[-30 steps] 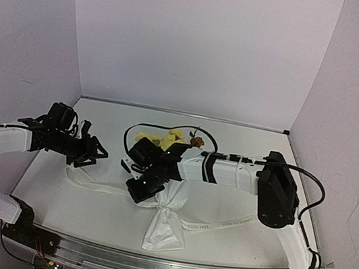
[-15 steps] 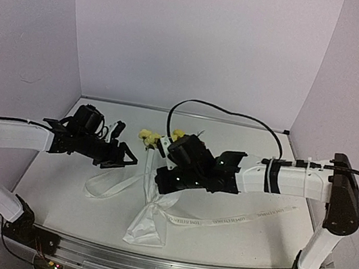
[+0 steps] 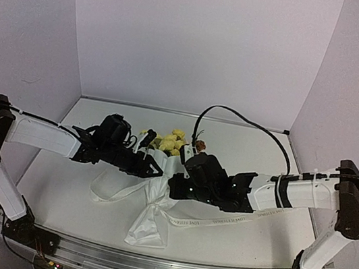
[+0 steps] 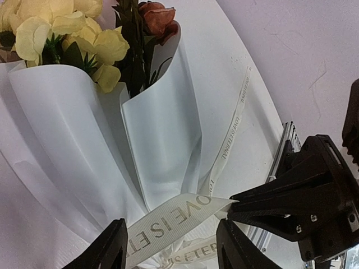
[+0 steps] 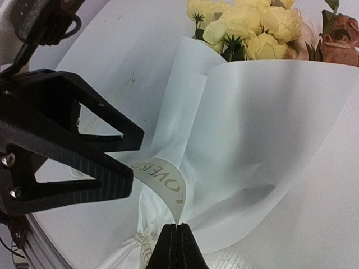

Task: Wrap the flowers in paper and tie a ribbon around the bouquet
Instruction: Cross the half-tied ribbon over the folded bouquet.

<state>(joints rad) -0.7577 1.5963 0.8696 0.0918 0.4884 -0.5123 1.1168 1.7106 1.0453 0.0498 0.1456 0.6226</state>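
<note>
Now the left gripper (image 4: 173, 235) has swung in from the left to the bouquet (image 3: 150, 224), lying centrally, jaws apart astride the ribbon (image 4: 179, 216) loop that the right gripper (image 5: 176, 242) pinches shut at the waist; a handover for knotting looks close.

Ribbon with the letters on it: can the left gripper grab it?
Probably yes. The left gripper is open, the ribbon runs right between its fingers, and the shut right gripper holds it up. Nothing blocks it.
</note>
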